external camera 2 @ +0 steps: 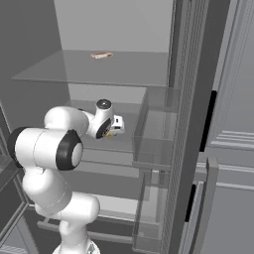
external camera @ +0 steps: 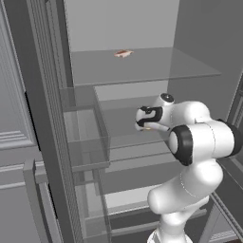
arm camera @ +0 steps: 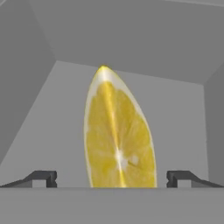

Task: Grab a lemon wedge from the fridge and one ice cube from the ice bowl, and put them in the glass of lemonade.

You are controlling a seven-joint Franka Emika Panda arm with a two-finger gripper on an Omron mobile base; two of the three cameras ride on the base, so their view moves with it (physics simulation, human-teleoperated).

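The fridge (external camera: 142, 66) stands open, and my arm reaches in over its middle glass shelf. In the hand view the lemon wedge (arm camera: 118, 135) stands on edge on the shelf floor, bright yellow with a pale rind, right in front of the hand. My gripper (arm camera: 111, 177) is open, its two dark fingertips (arm camera: 43, 177) on either side of the wedge with a gap on each side. From the base views the gripper (external camera: 142, 126) (external camera 2: 117, 130) sits low over that shelf, and a sliver of yellow shows at its tip. The ice bowl and the glass of lemonade are out of view.
A small flat pinkish-brown item (external camera: 123, 53) (external camera 2: 101, 55) lies on the upper glass shelf. Clear door bins (external camera: 88, 137) (external camera 2: 154, 134) hang on the open fridge doors on both sides of the arm. Grey panelled cabinets (external camera 2: 233, 163) flank the fridge.
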